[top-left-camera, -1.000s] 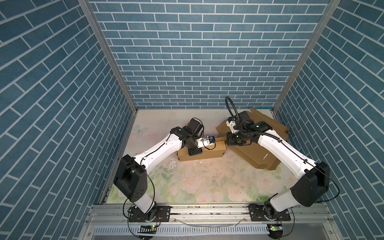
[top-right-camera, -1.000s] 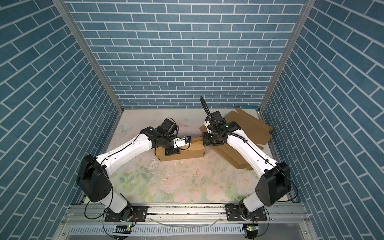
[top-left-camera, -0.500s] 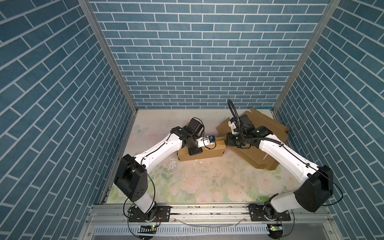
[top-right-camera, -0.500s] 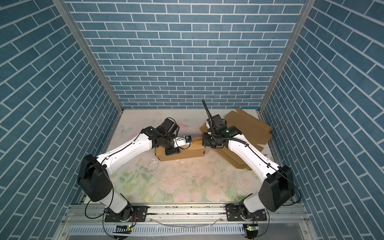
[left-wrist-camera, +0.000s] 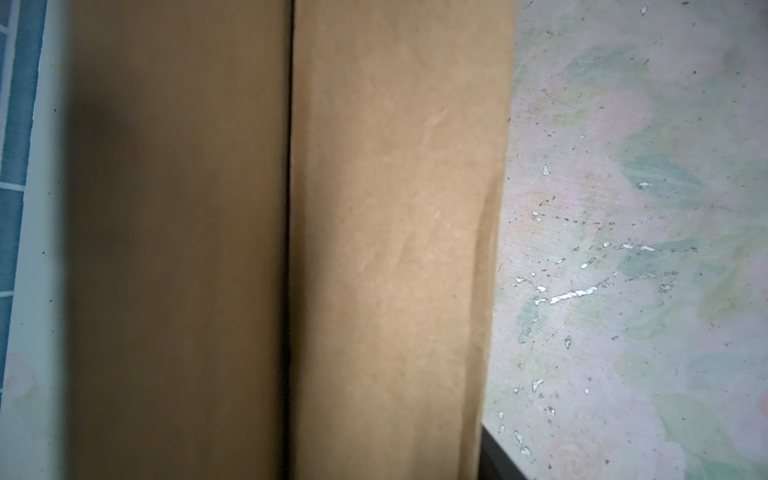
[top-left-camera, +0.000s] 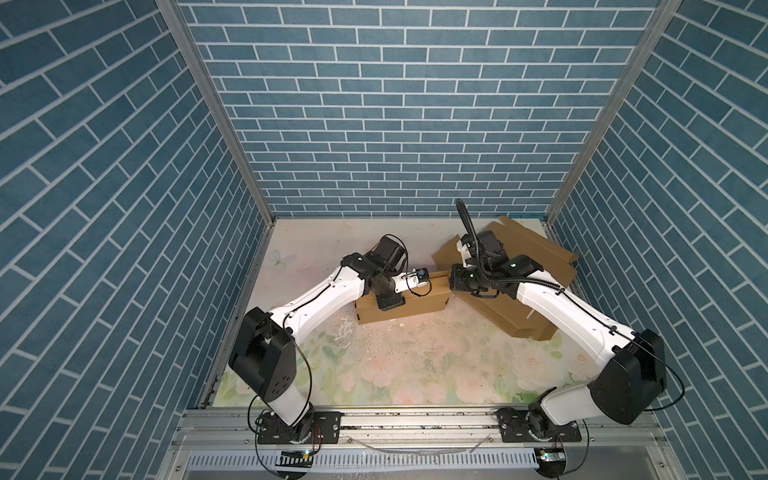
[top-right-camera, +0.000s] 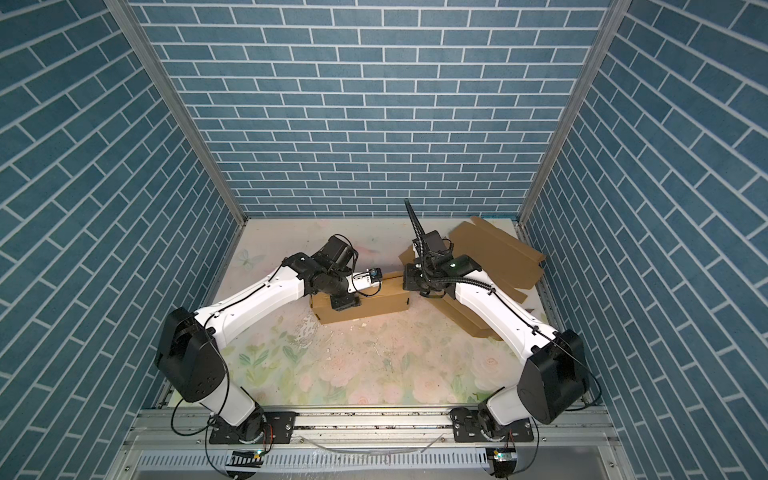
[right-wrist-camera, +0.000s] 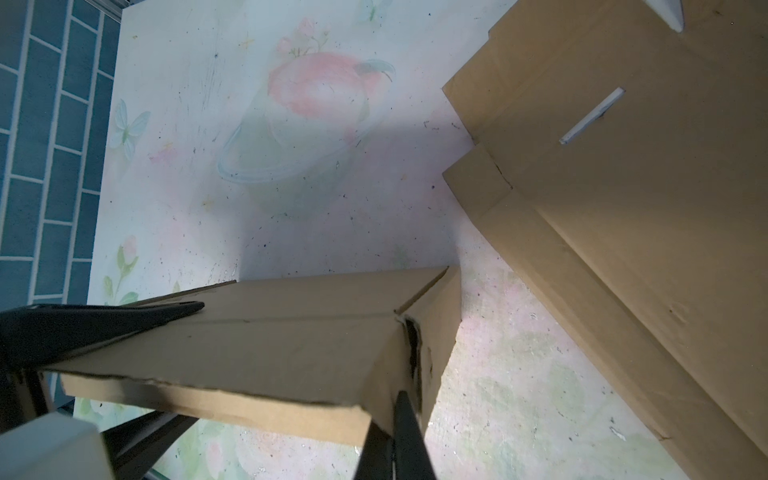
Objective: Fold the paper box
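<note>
In both top views a long brown paper box (top-left-camera: pixel 419 301) (top-right-camera: pixel 374 305) is straddled by the left gripper (top-left-camera: pixel 390 298) on the floral counter (top-left-camera: pixel 415 365); clamping cannot be told. From the left wrist, its matte card is split by a seam. From the right wrist, the closed right gripper (right-wrist-camera: pixel 401 399) is set at its frayed corner.

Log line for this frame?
box: top closed | left gripper: open astride box | right gripper: shut at box end
</note>
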Controlling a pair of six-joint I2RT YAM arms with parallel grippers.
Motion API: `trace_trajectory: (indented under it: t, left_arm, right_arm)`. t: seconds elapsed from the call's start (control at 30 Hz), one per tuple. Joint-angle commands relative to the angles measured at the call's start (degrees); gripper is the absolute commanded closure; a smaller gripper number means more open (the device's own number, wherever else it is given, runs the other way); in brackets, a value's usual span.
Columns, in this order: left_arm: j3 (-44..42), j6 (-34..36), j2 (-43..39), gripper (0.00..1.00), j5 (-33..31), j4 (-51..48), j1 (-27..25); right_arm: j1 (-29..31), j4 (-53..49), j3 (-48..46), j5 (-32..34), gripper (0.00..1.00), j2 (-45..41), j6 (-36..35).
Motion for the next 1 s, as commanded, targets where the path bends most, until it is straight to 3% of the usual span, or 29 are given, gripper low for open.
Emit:
trace_trajectory:
  t: [0.0,0.2,0.4,0.57,0.8,0.97]
  left_arm:
    - [-1.1,-1.3,-1.9,0.34,-1.0,-2.3,1.2]
    - [-0.8,-1.2,-5.5,0.24,0.4,-2.1,1.3]
    - [-1.6,-2.6,-9.8,0.21,1.0,-1.4,1.4]
    - [-3.6,-10.3,-17.5,0.20,-2.3,3.4,3.2]
    - [-9.3,-24.1,-28.9,0.42,-0.4,-0.8,12.4]
    - [-14.9,-28.6,-33.8,0.46,1.6,-2.9,18.2]
  right_arm:
    - [0.3,-3.5,-2.3,2.3,1.00,1.9,1.5]
    - [0.4,-3.8,-1.0,2.5,1.00,2.8,1.7]
    - [0.4,-3.8,-0.7,2.7,1.00,3.4,2.8]
    - [0.4,-4.2,-0.2,3.1,1.00,3.3,3.3]
    - [0.4,-4.7,-0.2,3.7,1.00,2.9,3.6]
    - [0.4,-4.7,-0.2,3.7,1.00,2.7,3.6]
